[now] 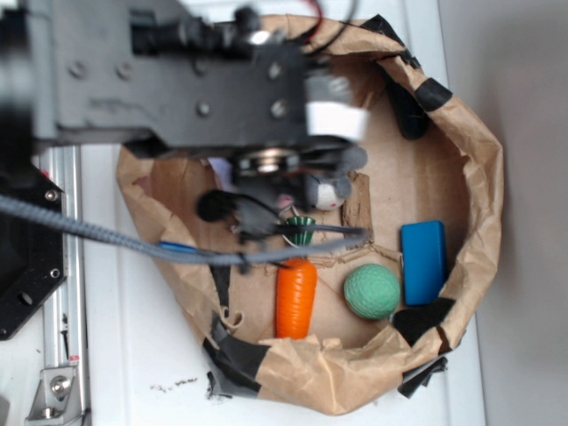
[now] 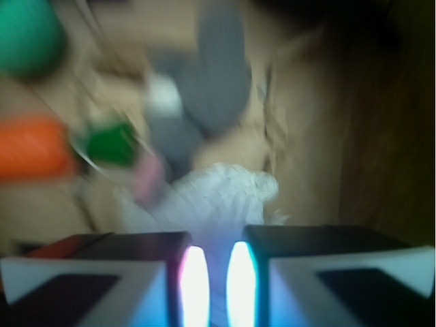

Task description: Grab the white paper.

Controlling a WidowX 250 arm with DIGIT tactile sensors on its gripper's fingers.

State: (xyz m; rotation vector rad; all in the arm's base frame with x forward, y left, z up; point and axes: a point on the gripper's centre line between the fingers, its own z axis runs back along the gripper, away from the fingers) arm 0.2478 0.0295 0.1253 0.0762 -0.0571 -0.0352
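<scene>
**Entry: closing on the white paper, grip check**

The white paper point(image 2: 221, 197) sits at lower centre of the wrist view, a wrinkled pale wad running down into the narrow gap between the two fingers point(image 2: 194, 286). The gripper point(image 2: 211, 286) has its jaws drawn nearly together with the paper's near end pinched between them; the view is blurred, so how firmly it is seated cannot be told. In the exterior view the paper is mostly hidden under the arm.

Around it, wrist view: the grey plush bunny point(image 2: 218, 75) lies just beyond the paper, upper centre. The orange toy carrot point(image 2: 34, 146) is at mid left with its green top point(image 2: 109, 142) beside it, and the green ball point(image 2: 27, 34) is at upper left. All rest inside the brown paper bag point(image 1: 479, 177), with a blue block point(image 1: 422, 262) at right in the exterior view.

Judgement on the step:
- Only the wad's end seems caught; tissue may tear or slip.
- Close fully before lifting.
- Lift straight up and slowly, so the trailing paper does not drag the bunny along.
</scene>
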